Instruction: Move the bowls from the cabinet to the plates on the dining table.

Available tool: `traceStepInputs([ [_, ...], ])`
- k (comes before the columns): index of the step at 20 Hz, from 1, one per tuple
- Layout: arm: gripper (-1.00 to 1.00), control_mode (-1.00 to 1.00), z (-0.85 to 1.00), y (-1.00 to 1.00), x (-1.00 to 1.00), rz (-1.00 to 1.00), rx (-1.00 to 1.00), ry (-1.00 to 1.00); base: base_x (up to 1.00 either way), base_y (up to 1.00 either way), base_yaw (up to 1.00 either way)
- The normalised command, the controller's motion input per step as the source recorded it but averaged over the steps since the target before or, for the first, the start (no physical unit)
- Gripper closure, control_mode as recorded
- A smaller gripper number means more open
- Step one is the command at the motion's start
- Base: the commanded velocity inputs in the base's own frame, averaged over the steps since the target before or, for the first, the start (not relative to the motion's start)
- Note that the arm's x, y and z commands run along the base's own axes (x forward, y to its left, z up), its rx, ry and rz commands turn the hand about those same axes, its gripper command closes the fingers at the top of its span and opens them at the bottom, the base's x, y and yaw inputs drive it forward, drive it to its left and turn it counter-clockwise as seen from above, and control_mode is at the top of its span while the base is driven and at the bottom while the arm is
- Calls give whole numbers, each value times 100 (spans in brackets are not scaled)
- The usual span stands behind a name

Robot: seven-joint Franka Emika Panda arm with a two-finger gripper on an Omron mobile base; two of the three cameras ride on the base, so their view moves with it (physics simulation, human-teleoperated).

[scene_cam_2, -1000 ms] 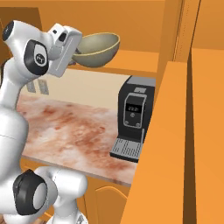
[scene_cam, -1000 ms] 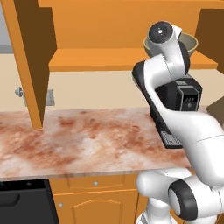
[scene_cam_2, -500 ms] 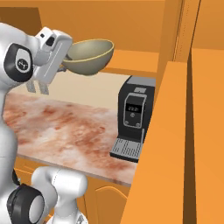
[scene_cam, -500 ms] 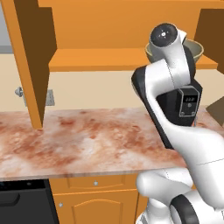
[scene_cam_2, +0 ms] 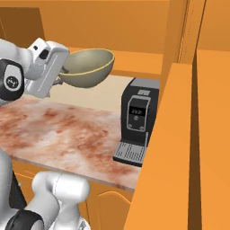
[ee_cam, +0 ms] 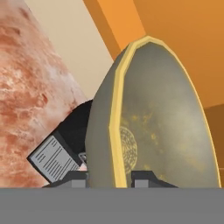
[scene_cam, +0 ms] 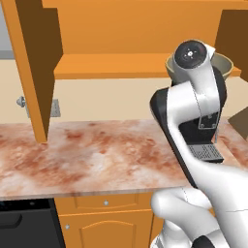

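Olive-bronze, the bowl sits in the upper left of the right base view, held in the air by its rim, with the jaws clamped on that rim at its left edge. It hangs above the marbled surface and in front of the orange cabinet shelf, mouth up and a little tilted. In the hand view the bowl stands edge-on through the middle of the frame, its yellow rim running down between the two dark finger tips at the bottom, speckled inside facing right. In the left base view the bowl peeks out at the upper right behind the arm's round joint, level with the shelf. A black coffee machine stands on the surface at centre right of the right base view, below and to the right of the bowl, beside a tall orange cupboard.
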Motion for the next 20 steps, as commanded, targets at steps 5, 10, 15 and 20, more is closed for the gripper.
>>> traceStepInputs([
  [5, 100, -100, 0, 0, -22, 5, 0, -7, 0, 0, 0],
  [10, 100, -100, 0, 0, -11, 7, 0, -3, 0, 0, 0],
  [15, 100, -100, 0, 0, -10, 6, 0, -2, 0, 0, 0],
  [20, 100, -100, 0, 0, -10, 6, 0, -1, 0, 0, 0],
])
